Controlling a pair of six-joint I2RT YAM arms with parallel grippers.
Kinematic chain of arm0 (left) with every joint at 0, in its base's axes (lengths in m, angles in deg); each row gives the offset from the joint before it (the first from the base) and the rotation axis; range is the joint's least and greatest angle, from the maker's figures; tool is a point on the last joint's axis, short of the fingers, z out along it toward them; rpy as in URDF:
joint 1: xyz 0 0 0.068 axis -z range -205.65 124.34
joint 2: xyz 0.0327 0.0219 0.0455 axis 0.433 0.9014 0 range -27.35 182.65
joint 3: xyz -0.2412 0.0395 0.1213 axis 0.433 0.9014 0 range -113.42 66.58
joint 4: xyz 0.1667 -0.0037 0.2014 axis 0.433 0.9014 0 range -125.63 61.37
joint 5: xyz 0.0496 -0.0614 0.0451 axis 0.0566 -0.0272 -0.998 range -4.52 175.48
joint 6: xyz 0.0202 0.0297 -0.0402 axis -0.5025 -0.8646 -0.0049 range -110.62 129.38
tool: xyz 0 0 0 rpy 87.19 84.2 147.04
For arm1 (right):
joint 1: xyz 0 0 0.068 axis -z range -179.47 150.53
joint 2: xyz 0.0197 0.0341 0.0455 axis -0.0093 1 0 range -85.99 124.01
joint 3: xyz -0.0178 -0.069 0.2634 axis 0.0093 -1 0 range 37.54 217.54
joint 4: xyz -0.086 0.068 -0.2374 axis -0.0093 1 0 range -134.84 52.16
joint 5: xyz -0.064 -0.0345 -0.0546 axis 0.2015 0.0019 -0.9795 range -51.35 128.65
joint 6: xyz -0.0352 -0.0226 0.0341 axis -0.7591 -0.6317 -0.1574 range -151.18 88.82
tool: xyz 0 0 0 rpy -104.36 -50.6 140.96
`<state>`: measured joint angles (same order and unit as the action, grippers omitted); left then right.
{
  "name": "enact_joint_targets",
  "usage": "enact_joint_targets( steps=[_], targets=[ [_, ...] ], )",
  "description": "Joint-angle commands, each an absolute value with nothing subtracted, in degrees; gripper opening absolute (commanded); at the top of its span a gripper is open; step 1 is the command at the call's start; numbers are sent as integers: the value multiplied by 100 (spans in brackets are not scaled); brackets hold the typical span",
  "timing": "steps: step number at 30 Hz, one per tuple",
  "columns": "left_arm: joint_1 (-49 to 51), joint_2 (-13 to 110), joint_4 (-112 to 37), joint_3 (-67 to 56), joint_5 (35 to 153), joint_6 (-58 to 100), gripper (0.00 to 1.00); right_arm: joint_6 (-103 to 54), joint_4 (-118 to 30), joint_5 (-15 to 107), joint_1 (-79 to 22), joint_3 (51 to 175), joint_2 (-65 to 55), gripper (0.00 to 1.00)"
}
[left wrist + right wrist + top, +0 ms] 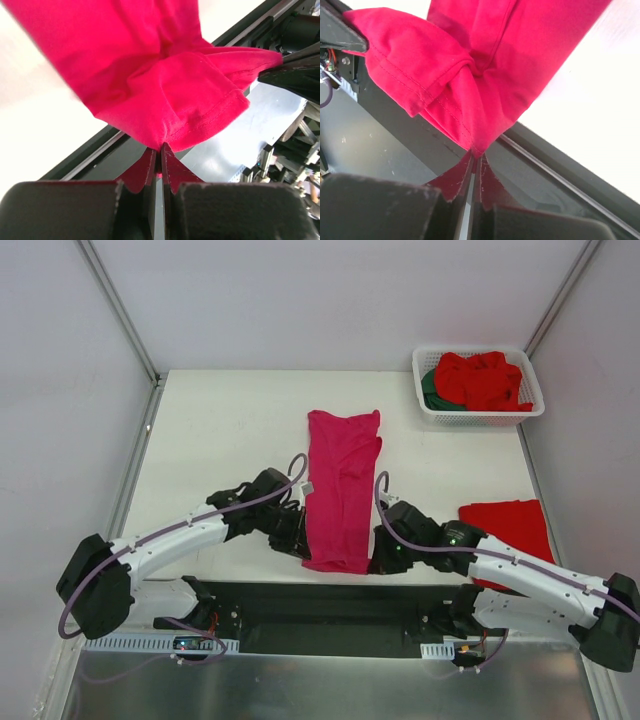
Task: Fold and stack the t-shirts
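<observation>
The magenta-pink cotton t-shirt lies on the white tabletop as a long narrow strip, its sides folded in, running from the far collar end to the hem at the near edge between the two arms. The left end effector is clamped on the near-left hem corner and the right end effector on the near-right one. Each wrist view shows the jaws closed almost flat with a pinch of stitched hem between the tips, and the cloth bunches upward from each grip. Judged step: the crosswise fold that shortens the strip, with the lengthwise folds already made. The next move likely calls for raising both corners together, carrying them toward the collar end at equal pace and height with the hem held taut, then laying hem on collar before release. Uneven travel would skew the fold. To the right, just beside the right arm, a bright red folded t-shirt lies flat and appears to be the base of the stack. At the far-right corner, a white slotted plastic basket holds crumpled red shirts and a dark green shirt, not yet folded.
</observation>
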<state>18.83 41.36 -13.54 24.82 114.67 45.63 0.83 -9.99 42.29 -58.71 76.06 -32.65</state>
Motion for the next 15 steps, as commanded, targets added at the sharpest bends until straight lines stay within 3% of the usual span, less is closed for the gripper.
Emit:
enact_joint_targets(
  steps=[1, 15],
  targets=[
    [1812, 4383, -1278, 1966, 11282, 4252, 0, -288, -1012, 4445, -5651, 7867, -3080, 1],
    [1434, 4858, -1278, 1402, 11457, 4041, 0, -930, -1179, 4849, -4773, 8245, -2676, 1]
  ],
)
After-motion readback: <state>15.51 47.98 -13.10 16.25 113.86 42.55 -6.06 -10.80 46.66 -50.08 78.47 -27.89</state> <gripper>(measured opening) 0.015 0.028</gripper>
